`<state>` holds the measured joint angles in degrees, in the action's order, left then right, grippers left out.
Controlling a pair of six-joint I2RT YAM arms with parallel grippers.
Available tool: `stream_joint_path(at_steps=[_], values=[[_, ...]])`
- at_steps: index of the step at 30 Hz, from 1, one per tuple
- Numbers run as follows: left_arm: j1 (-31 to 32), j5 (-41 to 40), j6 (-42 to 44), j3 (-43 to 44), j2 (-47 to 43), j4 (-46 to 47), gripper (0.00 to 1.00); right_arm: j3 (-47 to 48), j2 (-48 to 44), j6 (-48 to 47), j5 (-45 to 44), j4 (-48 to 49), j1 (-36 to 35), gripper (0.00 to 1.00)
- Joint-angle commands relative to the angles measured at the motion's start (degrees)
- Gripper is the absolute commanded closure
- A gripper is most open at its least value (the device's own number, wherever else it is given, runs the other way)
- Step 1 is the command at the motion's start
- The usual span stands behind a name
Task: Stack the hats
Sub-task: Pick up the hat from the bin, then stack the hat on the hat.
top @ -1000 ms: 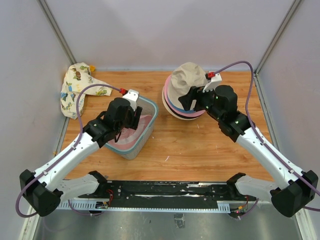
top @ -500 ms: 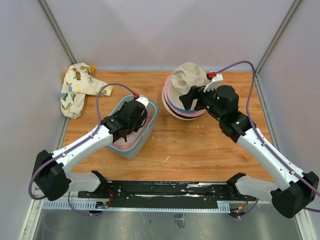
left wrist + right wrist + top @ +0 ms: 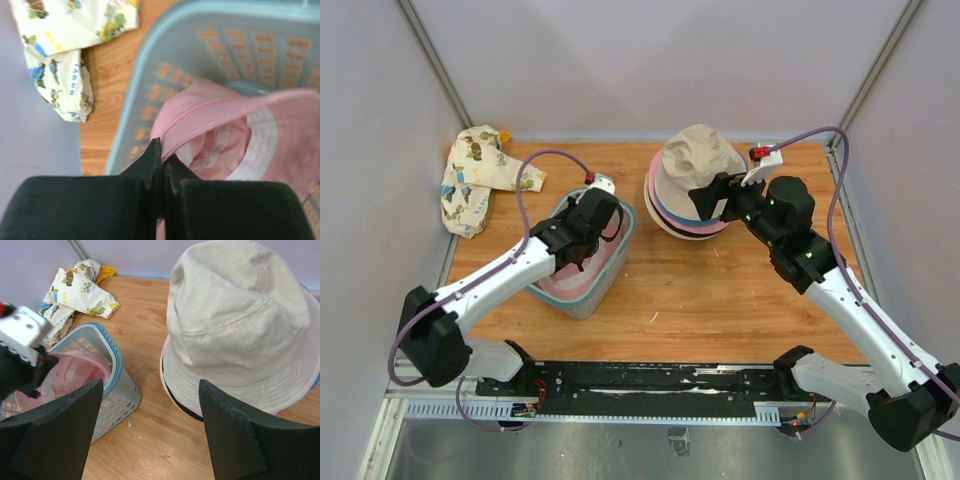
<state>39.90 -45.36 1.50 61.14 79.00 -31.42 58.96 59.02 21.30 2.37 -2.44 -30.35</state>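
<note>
A beige hat (image 3: 695, 160) (image 3: 235, 315) tops a stack of hats at the back right, with pink, teal and cream brims (image 3: 688, 228) showing under it. A pink hat (image 3: 215, 120) (image 3: 592, 278) lies crumpled inside the blue-grey basket (image 3: 626, 216). My left gripper (image 3: 161, 150) (image 3: 578, 258) reaches down into the basket and is shut on the pink hat's brim edge. My right gripper (image 3: 150, 385) (image 3: 706, 205) hangs open just in front of the stack, with nothing between its fingers (image 3: 60, 425).
A cream cloth with cartoon prints (image 3: 475, 180) (image 3: 55, 65) lies bunched at the back left corner. The basket (image 3: 117, 360) stands left of centre on the wooden table (image 3: 720, 290). Grey walls close in on three sides.
My left gripper shifted a little sideways in the basket, turned and shut on the pink hat's brim. The right arm shifted slightly to the right, still open by the stack.
</note>
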Motion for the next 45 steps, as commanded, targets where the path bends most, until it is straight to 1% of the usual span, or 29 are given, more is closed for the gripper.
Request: stream_joint_path(at_steps=[1, 4, 7, 10, 15, 20, 22, 26, 28, 30, 35, 37, 40, 41, 45], values=[[0.27, -6.62, -4.79, 5.39, -9.42, 1.99, 1.00, 0.90, -1.41, -0.11, 0.60, 0.31, 0.80, 0.22], [0.27, -6.52, -5.65, 8.38, -14.16, 3.15, 1.00, 1.60, -1.75, 0.36, 1.34, 0.33, 0.74, 0.22], [0.27, -6.67, -5.53, 12.10, -15.42, 3.24, 1.00, 2.85, -1.82, 0.65, 1.82, -0.02, 0.77, 0.22], [0.27, -7.66, -4.14, 15.76, -14.29, 3.89, 0.99, 4.41, -1.71, 0.68, 1.64, -0.48, 0.74, 0.22], [0.27, -8.14, -2.04, 22.68, -9.82, 5.20, 0.99, 7.80, -1.12, -0.27, 0.03, -2.48, 0.81, 0.22], [0.27, -9.13, 1.79, 34.89, -2.69, 5.38, 0.99, 12.07, -0.36, -1.80, -3.25, -4.84, 1.10, 0.21], [0.27, -10.16, 4.25, 39.11, 1.27, 7.00, 0.99, 13.22, 0.14, -1.91, -3.95, -5.47, 1.74, 0.21], [0.20, -13.38, 12.33, 45.36, 8.95, 14.78, 1.00, 14.30, 1.08, -1.80, -4.96, -5.93, 3.63, 0.21], [0.11, -16.13, 18.84, 47.29, 13.25, 21.22, 0.99, 14.15, 1.18, -1.25, -4.63, -5.87, 5.26, 0.21], [-0.39, -16.89, 24.01, 48.66, 17.17, 27.98, 0.99, 13.85, 1.00, -0.42, -4.18, -5.46, 7.14, 0.21], [-2.58, -14.30, 30.03, 55.18, 26.86, 39.42, 1.00, 14.39, 1.82, 0.52, -2.40, -4.97, 11.87, 0.21], [-2.72, -13.20, 33.03, 60.46, 32.34, 42.59, 0.99, 14.48, 2.85, 0.72, -1.70, -4.51, 13.35, 0.21], [-2.64, -10.69, 34.36, 71.05, 40.53, 43.09, 0.99, 13.71, 4.42, 1.85, -0.07, -3.12, 15.73, 0.21], [-2.57, -9.32, 34.58, 72.26, 42.12, 44.01, 0.99, 12.92, 4.99, 2.32, 0.45, -2.50, 16.39, 0.22], [-0.62, -5.76, 33.15, 69.20, 43.33, 48.05, 1.00, 9.60, 5.67, 3.95, 1.31, -0.57, 18.64, 0.22]])
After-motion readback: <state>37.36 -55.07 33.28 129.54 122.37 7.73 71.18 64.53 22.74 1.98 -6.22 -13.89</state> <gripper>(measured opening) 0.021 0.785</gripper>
